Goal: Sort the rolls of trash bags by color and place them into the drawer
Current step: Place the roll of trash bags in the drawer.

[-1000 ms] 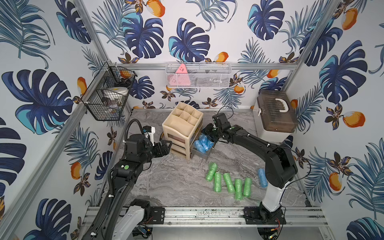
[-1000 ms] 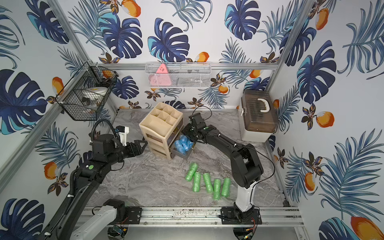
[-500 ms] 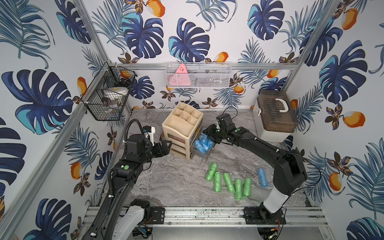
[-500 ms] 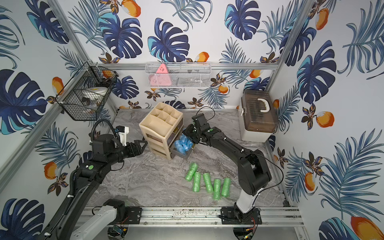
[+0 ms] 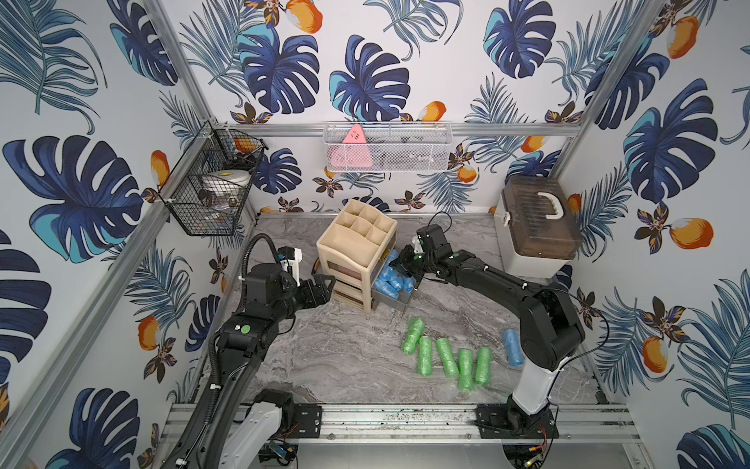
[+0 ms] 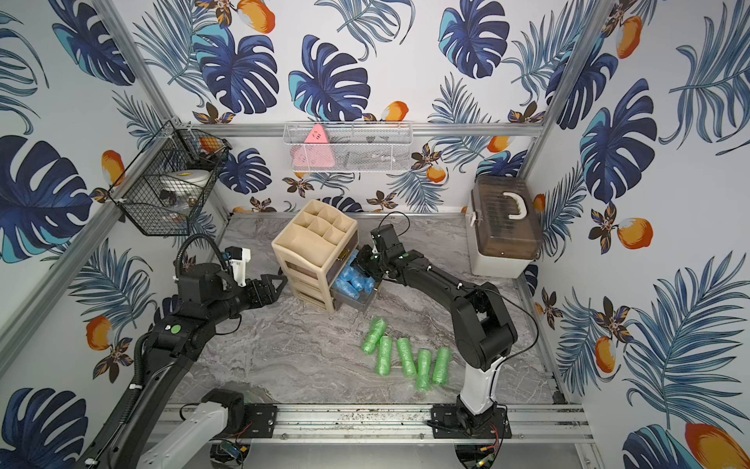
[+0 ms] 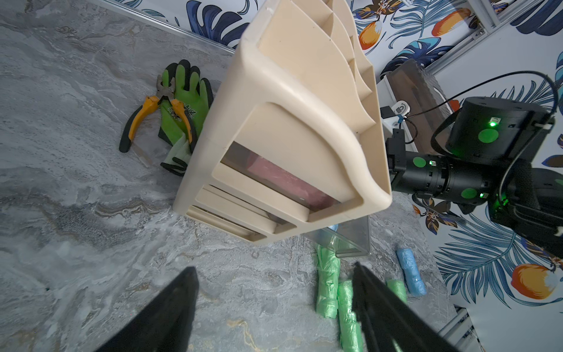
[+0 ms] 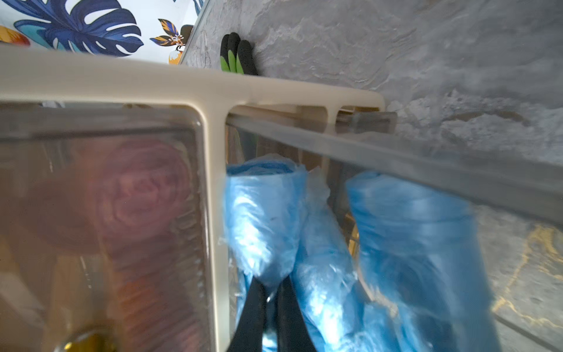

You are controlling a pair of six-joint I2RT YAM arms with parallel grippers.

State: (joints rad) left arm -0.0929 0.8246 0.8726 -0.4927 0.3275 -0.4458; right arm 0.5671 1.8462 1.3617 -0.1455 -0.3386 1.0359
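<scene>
A beige drawer organizer (image 5: 353,243) stands at mid-table with its lower clear drawer (image 5: 401,303) pulled out. Several blue rolls (image 5: 387,280) (image 6: 353,280) (image 8: 408,231) lie in that drawer. Pink rolls (image 8: 143,189) show through the shut upper drawer. Several green rolls (image 5: 446,357) (image 6: 406,357) (image 7: 327,280) lie in a row on the table, and one blue roll (image 5: 512,347) (image 7: 409,271) lies beside the right arm. My right gripper (image 5: 399,267) (image 8: 271,283) is shut inside the open drawer, tips against the end of a blue roll. My left gripper (image 5: 328,284) (image 7: 274,268) is open and empty beside the organizer's left side.
A green work glove (image 7: 179,103) and orange-handled pliers (image 7: 146,119) lie behind the organizer. A lidded storage box (image 5: 535,227) stands at the back right. A black wire basket (image 5: 211,182) and a white mesh basket (image 5: 385,148) hang on the walls.
My right gripper's jaws have closed at the open drawer. The left arm has not moved.
</scene>
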